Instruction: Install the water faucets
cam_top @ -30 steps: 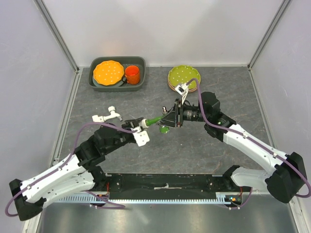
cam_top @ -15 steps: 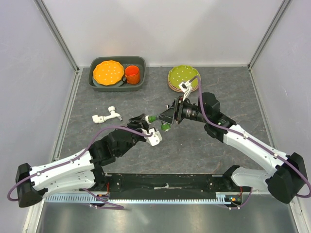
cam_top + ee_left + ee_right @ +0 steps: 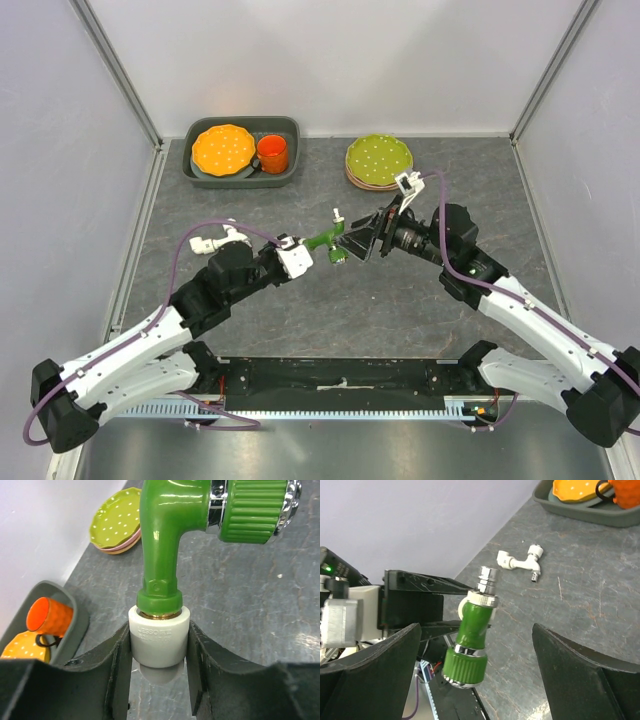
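The green water faucet [image 3: 322, 241] hangs above the table's middle, held by its white end piece [image 3: 159, 636] between the jaws of my left gripper [image 3: 297, 256]. In the left wrist view the green body [image 3: 160, 540] rises from that white piece, its ribbed knob at the top right. My right gripper [image 3: 357, 240] stands wide open just right of the faucet, with the fingers on either side of the green knob [image 3: 467, 665] and clear of it. The white water faucet [image 3: 216, 240] lies on the table at the left, partly behind the left arm's cable.
A dark tray [image 3: 293, 170] at the back left holds an orange plate [image 3: 222, 148] and an orange cup [image 3: 272, 153]. A stack of plates with a green one on top [image 3: 378, 160] sits at the back centre. Frame posts and walls close in both sides.
My right gripper has opened and let go of the green faucet, drawing back a little to the right. The left gripper has kept hold of the faucet and shifted it slightly.
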### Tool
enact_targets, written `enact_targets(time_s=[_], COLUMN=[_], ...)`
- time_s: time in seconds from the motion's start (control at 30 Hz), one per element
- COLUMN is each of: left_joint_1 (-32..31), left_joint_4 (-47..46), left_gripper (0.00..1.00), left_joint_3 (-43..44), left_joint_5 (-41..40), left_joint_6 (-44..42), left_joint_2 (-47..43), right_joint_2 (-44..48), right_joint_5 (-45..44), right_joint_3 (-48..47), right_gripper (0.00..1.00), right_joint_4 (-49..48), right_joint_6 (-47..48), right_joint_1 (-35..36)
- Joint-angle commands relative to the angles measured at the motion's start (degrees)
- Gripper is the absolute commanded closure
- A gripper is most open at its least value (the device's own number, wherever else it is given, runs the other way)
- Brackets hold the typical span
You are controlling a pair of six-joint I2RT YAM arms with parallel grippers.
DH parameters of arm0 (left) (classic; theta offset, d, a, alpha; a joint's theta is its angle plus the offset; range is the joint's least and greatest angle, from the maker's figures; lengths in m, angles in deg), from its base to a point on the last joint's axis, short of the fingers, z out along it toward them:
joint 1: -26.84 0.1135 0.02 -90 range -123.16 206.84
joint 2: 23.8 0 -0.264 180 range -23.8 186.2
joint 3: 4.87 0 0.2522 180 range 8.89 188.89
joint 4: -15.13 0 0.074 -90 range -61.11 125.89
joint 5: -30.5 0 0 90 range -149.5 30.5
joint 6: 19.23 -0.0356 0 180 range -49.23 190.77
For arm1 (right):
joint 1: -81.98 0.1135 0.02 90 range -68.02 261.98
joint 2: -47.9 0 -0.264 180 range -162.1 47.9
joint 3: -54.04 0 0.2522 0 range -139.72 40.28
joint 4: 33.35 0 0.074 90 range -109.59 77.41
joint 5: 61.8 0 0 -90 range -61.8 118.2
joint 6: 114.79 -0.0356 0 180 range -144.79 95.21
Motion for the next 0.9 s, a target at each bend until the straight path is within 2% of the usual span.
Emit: enact_targets(time_s=[0.0,0.1,0.2,0.6,0.73,0.87], left_joint_1=[1.0,1.8,2.2,3.2,3.2,3.2], left_joint_4=[-1.3,-0.5,-0.2,2.9,4.9,5.8], left_gripper=[0.98,0.98,0.98,0.98,0.98,0.98], left_joint_3=[3.5,4.3,4.8,7.5,8.7,8.8], left_joint_5=[5.4,6.0,4.7,3.0,2.0,3.2], left_joint_6=[5.1,5.9,6.6,9.6,9.1,7.9], left_joint_2=[-0.1,0.6,1.4,4.5,5.4,5.3], right_joint_2=[1.5,2.5,2.4,-0.2,-1.4,-2.3], right_joint_5=[0.1,0.3,4.8,18.4,19.8,17.5], right_joint_3=[1.8,2.3,1.9,3.5,1.7,-0.8], right_gripper=[0.02,0.02,0.02,0.04,0.06,0.07], right_joint_4=[-0.6,1.0,2.3,-4.6,-5.0,-5.9], right_joint_6=[2.9,5.2,5.7,1.6,1.3,2.5], right_joint_1=[-0.1,-0.1,-0.1,1.2,1.3,1.3])
